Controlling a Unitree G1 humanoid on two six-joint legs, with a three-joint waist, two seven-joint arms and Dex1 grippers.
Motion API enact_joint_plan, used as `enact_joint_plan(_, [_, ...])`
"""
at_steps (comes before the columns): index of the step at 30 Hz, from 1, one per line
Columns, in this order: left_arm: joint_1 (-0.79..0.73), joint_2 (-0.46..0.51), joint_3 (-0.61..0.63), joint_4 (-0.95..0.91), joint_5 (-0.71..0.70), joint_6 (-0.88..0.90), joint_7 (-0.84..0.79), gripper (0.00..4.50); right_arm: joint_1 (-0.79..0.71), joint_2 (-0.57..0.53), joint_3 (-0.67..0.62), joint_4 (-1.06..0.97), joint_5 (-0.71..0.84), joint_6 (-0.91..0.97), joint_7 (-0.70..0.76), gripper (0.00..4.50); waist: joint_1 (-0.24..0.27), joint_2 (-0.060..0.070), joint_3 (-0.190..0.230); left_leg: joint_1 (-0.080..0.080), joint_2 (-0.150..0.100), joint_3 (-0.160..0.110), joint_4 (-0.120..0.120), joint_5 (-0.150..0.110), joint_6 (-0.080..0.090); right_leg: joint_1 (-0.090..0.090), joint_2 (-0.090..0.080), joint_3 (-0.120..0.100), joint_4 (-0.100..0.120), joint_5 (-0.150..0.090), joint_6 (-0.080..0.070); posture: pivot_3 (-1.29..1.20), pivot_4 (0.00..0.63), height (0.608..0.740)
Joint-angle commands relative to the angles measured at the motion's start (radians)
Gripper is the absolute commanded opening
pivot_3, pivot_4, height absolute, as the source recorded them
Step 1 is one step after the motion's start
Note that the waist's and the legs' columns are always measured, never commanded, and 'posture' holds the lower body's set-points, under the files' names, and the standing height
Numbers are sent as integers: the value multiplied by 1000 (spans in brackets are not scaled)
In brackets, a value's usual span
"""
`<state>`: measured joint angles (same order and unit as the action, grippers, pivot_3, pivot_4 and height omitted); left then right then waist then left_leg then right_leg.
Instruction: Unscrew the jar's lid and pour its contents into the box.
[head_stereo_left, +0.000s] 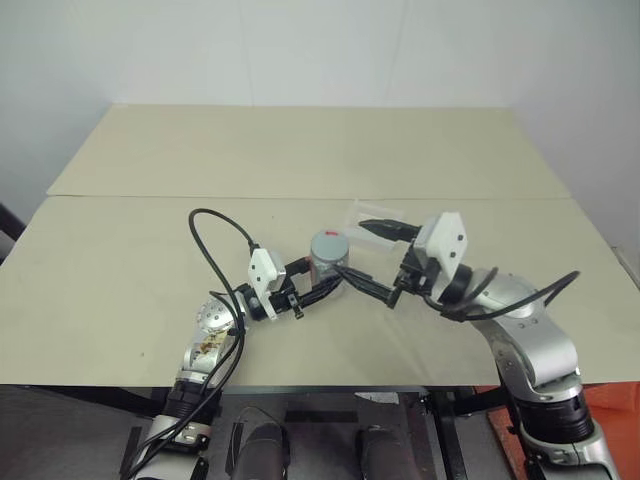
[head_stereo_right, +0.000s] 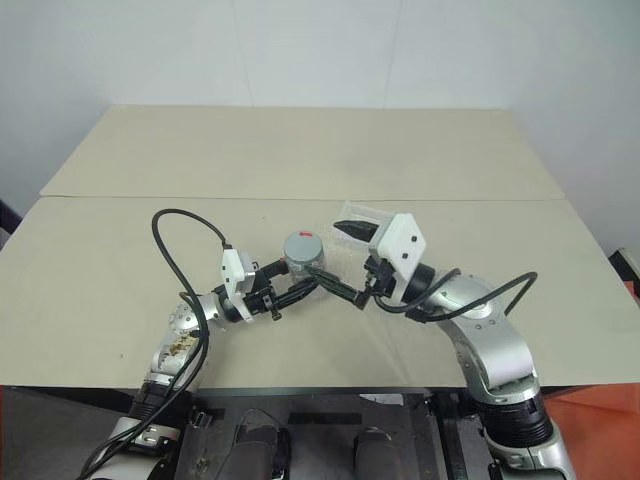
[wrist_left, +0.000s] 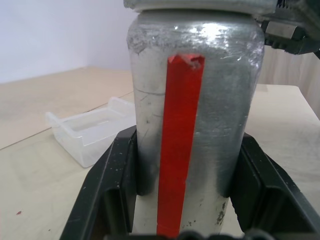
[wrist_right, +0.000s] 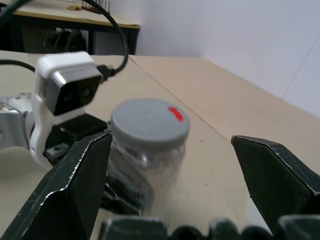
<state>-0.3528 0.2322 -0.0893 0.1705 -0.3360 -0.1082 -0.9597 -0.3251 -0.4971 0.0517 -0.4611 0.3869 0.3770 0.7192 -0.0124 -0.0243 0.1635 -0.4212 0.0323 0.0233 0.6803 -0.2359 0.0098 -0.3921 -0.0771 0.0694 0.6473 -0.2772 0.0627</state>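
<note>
Jar (head_stereo_left: 327, 262), lid (wrist_right: 149, 122) still screwed on, is held upright above the desk (head_stereo_left: 120, 260) by the closed left jaws (head_stereo_left: 325, 285). Right jaws (head_stereo_left: 372, 258) are spread wide, empty, just beside it, the box (wrist_left: 90, 131) nearby.

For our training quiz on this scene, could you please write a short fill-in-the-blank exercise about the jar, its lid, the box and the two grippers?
1. The jar is clamped in the ____ gripper.
2. The lid is still ____ the jar.
3. The right gripper is ____, holding nothing.
4. The stripe down the jar's side is ____, and the box stands on the table.

Missing words: left; on; open; red
</note>
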Motion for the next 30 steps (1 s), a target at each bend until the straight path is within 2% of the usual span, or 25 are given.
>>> enact_joint_plan(1, [-20,2,7,-16,-6,-27,-5,2135,13,-12,-62,-60,79,-14,30,4472,0,0,0,0,0,0,0,0,0,0,0,0,0,0,0,0,150,740])
enact_joint_plan(4, [-20,1,5,-16,-5,-27,-5,2135,12,-6,-73,-76,131,-9,45,4472,0,0,0,0,0,0,0,0,0,0,0,0,0,0,0,0,150,740])
enact_joint_plan(8, [-21,-2,3,-16,-4,-29,-5,2135,-47,32,-23,-75,116,12,-4,4472,-5,0,0,1,0,-1,0,0,0,0,0,0,0,0,0,0,150,740])
enact_joint_plan(13, [-26,-7,3,-19,-7,-26,-3,2135,-141,115,69,8,36,16,-73,4472,-3,0,0,1,0,-1,0,0,0,1,1,0,1,0,0,0,150,740])
enact_joint_plan(18, [-26,-7,2,-22,-5,-30,-2,2135,-185,134,121,71,-24,11,-76,4472,3,0,0,1,0,0,0,0,0,1,0,0,0,0,0,0,150,740])
enact_joint_plan(30, [-16,-4,5,-22,-7,-36,3,2135,-175,118,73,88,-16,40,-76,4472,0,0,0,1,0,0,0,0,0,1,0,0,0,0,0,0,150,740])
